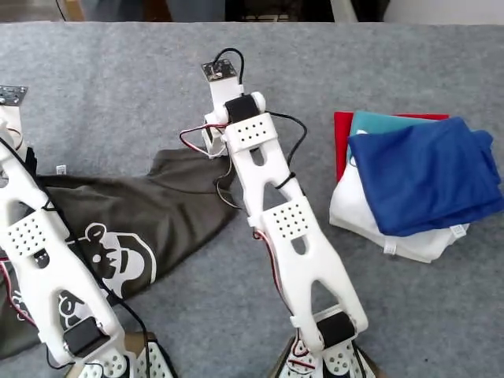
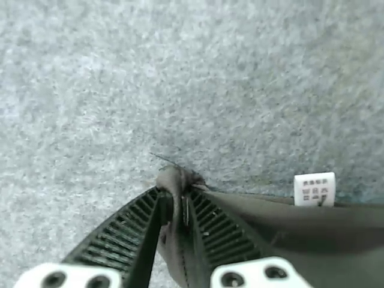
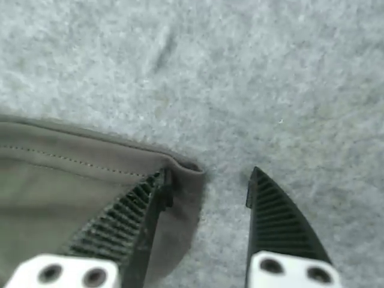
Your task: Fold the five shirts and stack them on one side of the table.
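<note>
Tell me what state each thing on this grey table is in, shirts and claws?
Dark olive cloth shirt with white cartoon print: unfolded, lying loose.
Blue cloth shirt: folded, top of stack.
Teal shirt: folded, beneath.
White shirt: folded, beneath.
Red shirt: stacked beneath, mostly hidden.
Left gripper: shut on the olive shirt's edge.
Right gripper: open, at the shirt's corner.

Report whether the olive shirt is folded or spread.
Spread: the olive shirt lies loosely across the table, print showing. The left gripper pinches its edge; the right gripper is open at its hem.
</note>
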You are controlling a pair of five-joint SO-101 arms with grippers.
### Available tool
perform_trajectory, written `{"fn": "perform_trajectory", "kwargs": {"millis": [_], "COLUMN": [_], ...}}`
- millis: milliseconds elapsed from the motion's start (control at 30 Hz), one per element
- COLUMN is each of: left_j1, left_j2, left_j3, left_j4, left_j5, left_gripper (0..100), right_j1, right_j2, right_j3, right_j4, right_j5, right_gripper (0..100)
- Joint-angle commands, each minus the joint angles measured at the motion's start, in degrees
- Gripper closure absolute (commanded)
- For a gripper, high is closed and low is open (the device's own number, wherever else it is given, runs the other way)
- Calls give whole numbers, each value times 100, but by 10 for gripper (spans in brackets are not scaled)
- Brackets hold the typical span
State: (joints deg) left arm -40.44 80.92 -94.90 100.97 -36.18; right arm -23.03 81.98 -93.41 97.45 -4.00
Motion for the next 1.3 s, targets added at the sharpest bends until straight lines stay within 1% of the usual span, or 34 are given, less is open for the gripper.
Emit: {"fn": "perform_trajectory", "kwargs": {"millis": [0,67,100,200,233,300,400,467,600,633,733,967,1100,1267], "left_j1": [-4,-4,-4,-4,-4,-4,4,13,101,145,286,637,673,637], "left_j2": [35,35,35,35,35,35,35,35,-35,-149,-791,-3059,-4264,-5653], "left_j3": [-57,-57,-57,-57,-57,-57,-57,-57,-66,-66,-66,-57,-4,-13], "left_j4": [-18,-18,-18,-18,-18,-18,-18,-26,-26,-26,-26,-18,-9,-9], "left_j5": [44,44,44,53,53,53,53,35,88,220,774,1890,2532,2954], "left_gripper": [972,972,972,972,972,972,972,972,972,972,972,972,972,972], "right_j1": [-220,-246,-255,-255,-255,-255,-246,-246,-211,-176,-62,246,308,316], "right_j2": [136,224,233,251,251,251,242,136,-347,-514,-1121,-3187,-4374,-5771], "right_j3": [-171,-171,-171,-215,-215,-215,-233,-242,-242,-242,-242,-233,-233,-233], "right_j4": [-35,-35,-35,-35,-35,-35,-26,9,149,167,176,149,167,132], "right_j5": [-26,-26,-26,-18,26,18,-9,-9,-9,-9,-18,18,18,18], "right_gripper": [794,810,835,962,990,960,985,984,985,985,985,985,985,985]}}
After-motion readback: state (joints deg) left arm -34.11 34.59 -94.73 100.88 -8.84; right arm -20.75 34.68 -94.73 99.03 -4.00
